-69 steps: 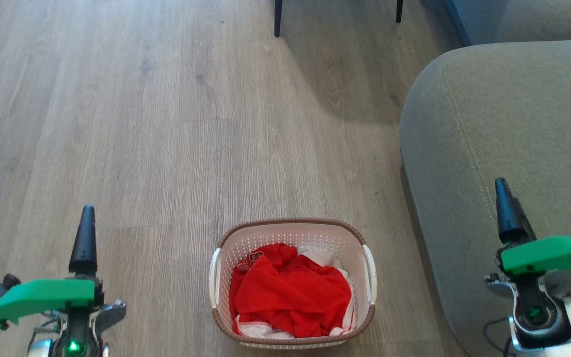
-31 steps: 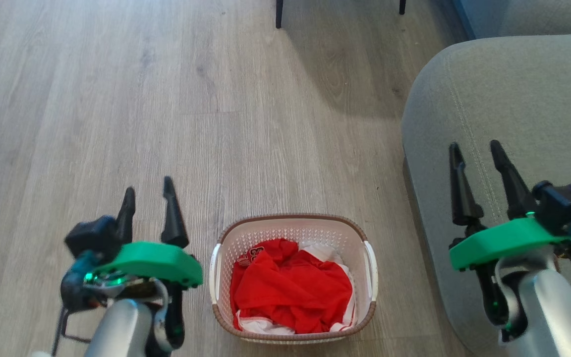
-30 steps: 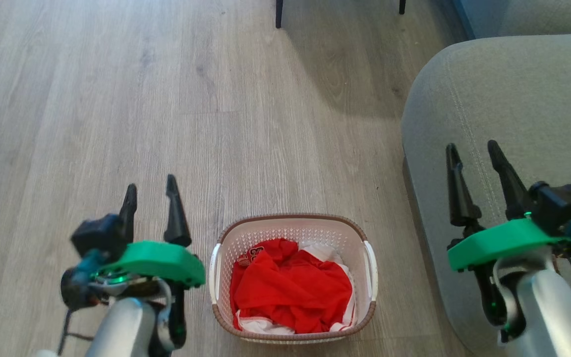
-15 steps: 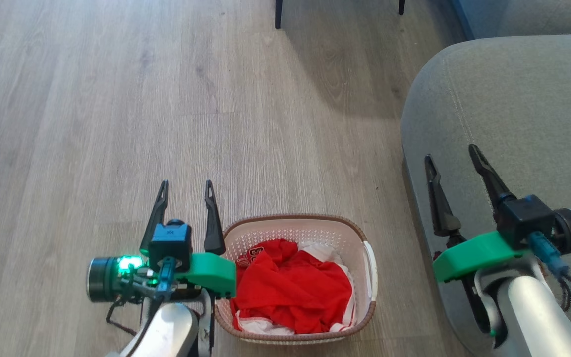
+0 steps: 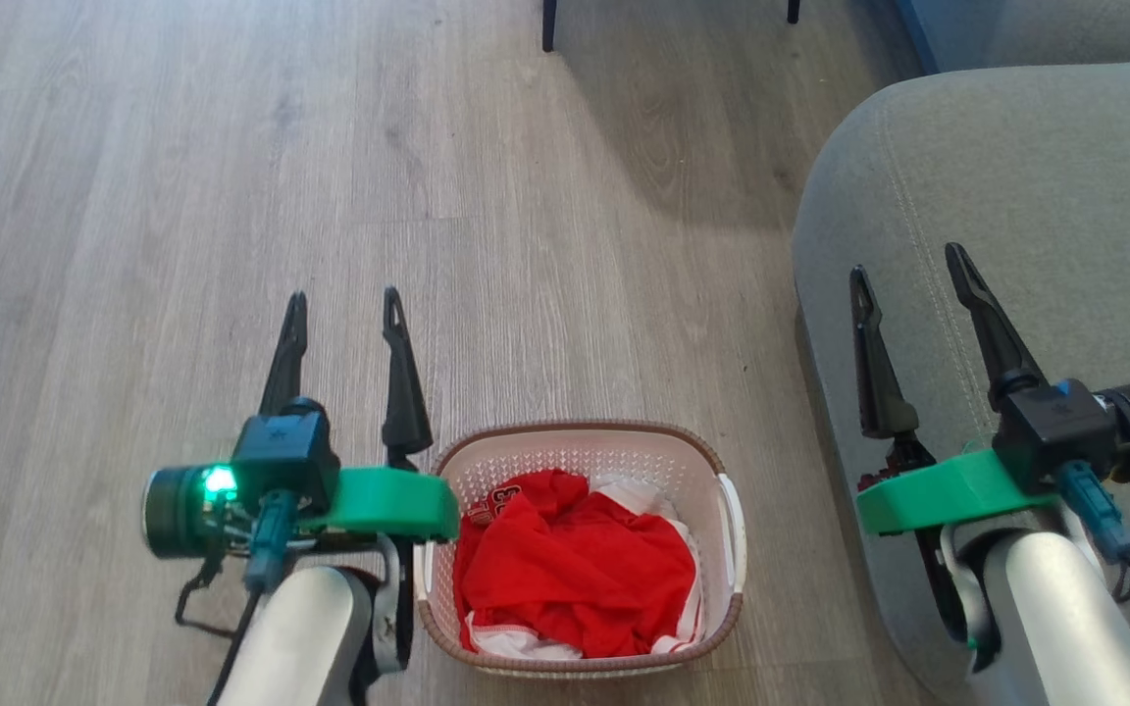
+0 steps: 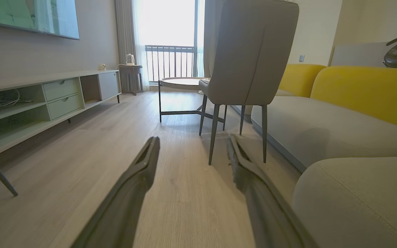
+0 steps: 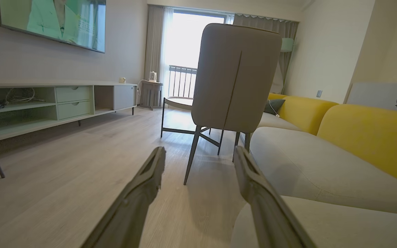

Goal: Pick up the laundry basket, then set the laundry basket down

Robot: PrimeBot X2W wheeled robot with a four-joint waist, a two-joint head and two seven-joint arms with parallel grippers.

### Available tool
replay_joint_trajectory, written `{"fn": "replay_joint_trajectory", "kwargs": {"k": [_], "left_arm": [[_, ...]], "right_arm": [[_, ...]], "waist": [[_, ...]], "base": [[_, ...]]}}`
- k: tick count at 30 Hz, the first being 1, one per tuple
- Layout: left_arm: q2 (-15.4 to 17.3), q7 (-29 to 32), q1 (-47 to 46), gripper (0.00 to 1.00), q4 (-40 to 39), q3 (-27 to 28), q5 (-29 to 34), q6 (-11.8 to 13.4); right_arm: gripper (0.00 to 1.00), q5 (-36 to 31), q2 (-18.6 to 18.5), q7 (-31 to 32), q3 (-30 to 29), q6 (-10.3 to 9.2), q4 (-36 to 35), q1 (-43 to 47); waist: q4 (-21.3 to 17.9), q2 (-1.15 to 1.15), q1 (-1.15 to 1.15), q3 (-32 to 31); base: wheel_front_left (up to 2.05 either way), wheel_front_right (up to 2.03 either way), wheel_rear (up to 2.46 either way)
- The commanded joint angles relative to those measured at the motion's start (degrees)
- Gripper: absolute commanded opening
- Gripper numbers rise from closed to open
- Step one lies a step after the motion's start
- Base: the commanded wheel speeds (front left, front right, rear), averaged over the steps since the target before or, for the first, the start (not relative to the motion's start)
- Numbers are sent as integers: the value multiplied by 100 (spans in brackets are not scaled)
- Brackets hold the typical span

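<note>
Moved forward on both arms, no hold yet on the laundry basket (image 5: 580, 456)

Records forward travel of the left gripper (image 5: 342, 297) and the right gripper (image 5: 906, 263) since half a second earlier, with fingers now further up the head view. Finds the basket unshifted, standing on the floor (image 5: 231, 196) near the side of the sofa (image 5: 1016, 176), with a red garment (image 5: 575, 569) inside.

Judges nothing of the task done: no lift, no set-down, no finger on either of the white side handles (image 5: 737, 529). Leaves still to do: lowering to the handles, closing, raising, placing back.

Places the left wrist over the basket's left rim, with fingers level and pointing past its far left corner over bare floor. Places the right gripper above the sofa's near edge, well apart from the right handle. Reports both pairs of fingers spread wide, released, grasping nothing. Confirms from both wrist views a level aim toward a grey chair (image 6: 250, 51), not down at the basket.
</note>
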Motion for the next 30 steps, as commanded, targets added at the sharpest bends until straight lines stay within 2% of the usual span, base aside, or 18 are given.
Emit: {"fn": "replay_joint_trajectory", "kwargs": {"k": [1, 7, 12, 18, 30], "left_arm": [[-33, -90, -129, 100, -223, 246, 273, -68], [-247, -179, 39, 100, 2, 637, 469, -634], [-302, -179, 188, 100, 233, 957, 211, -1022], [-306, -179, 295, 100, 660, 991, -133, -1200], [-307, -179, 273, 100, 1005, 965, -211, -1338]], "right_arm": [[100, -117, 44, -87, 73, 39, -194, -219], [100, -48, 56, -177, 129, 41, 193, -112], [100, 301, 108, -177, 111, 41, 722, -60], [100, 393, 119, -177, 125, 41, 1137, -99], [100, 332, 155, -177, 60, 41, 1424, -124]], "waist": [[-6, 0, 0, -1], [-18, 0, 0, -23], [-30, 0, 0, -53], [-45, 0, 0, -90], [-51, 0, 0, -123]], "base": [[0, 0, 0], [0, 0, 0], [0, 0, 0], [0, 0, 0], [0, 0, 0]]}}
